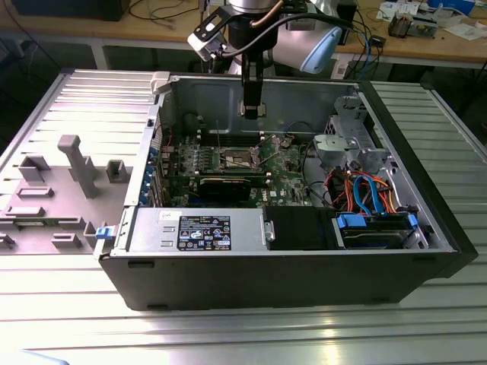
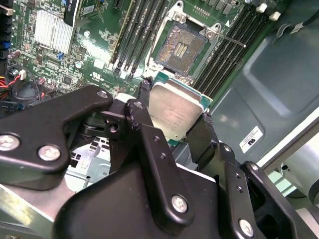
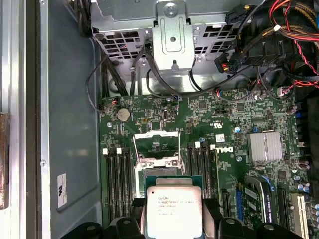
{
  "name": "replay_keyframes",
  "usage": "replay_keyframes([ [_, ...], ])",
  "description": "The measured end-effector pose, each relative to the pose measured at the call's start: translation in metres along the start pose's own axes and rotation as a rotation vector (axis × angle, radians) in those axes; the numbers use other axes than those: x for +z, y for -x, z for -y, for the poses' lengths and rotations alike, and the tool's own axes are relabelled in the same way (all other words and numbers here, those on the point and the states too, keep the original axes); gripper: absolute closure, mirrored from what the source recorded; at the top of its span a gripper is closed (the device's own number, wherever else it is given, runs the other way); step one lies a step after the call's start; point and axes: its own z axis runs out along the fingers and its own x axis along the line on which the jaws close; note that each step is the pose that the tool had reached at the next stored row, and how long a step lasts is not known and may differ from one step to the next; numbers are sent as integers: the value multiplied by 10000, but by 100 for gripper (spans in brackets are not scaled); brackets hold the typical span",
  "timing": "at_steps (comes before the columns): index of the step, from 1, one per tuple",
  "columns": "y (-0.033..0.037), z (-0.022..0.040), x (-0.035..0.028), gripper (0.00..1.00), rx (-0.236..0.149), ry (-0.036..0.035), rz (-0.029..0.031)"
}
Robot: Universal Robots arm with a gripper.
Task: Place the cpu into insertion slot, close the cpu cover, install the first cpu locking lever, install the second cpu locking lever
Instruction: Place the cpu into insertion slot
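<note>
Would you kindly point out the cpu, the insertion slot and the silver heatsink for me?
cpu (image 3: 174, 211): first wrist view, middle of its metal top.
insertion slot (image 2: 180, 44): second wrist view, its dark centre.
heatsink (image 3: 264, 148): first wrist view, middle of its fins.

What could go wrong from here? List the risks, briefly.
1. The gripper holds the cpu by two edges above the open insertion slot. A slip or tilt could drop it onto the exposed contacts.
2. The raised cpu cover and a locking lever stand close to the slot. The fingers might snag them in a descent.
</note>
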Motion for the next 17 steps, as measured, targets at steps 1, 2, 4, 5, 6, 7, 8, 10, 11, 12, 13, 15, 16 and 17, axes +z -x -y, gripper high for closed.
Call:
replay_keyframes([
  [1, 0, 0, 0, 45, 0, 0, 0],
  [2, 0, 0, 0, 45, 0, 0, 0],
  [4, 0, 0, 0, 45, 0, 0, 0],
  [5, 0, 0, 0, 45, 0, 0, 0],
  [6, 0, 0, 0, 45, 0, 0, 0],
  [7, 0, 0, 0, 45, 0, 1, 0],
  [8, 0, 0, 0, 45, 0, 1, 0],
  [10, 0, 0, 0, 45, 0, 1, 0],
  [11, 0, 0, 0, 45, 0, 1, 0],
  [12, 0, 0, 0, 45, 0, 1, 0],
  [13, 0, 0, 0, 45, 0, 1, 0],
  [15, 0, 1, 0, 45, 1, 1, 0],
  [16, 0, 6, 0, 45, 2, 2, 0],
  [17, 1, 15, 3, 45, -2, 2, -1],
])
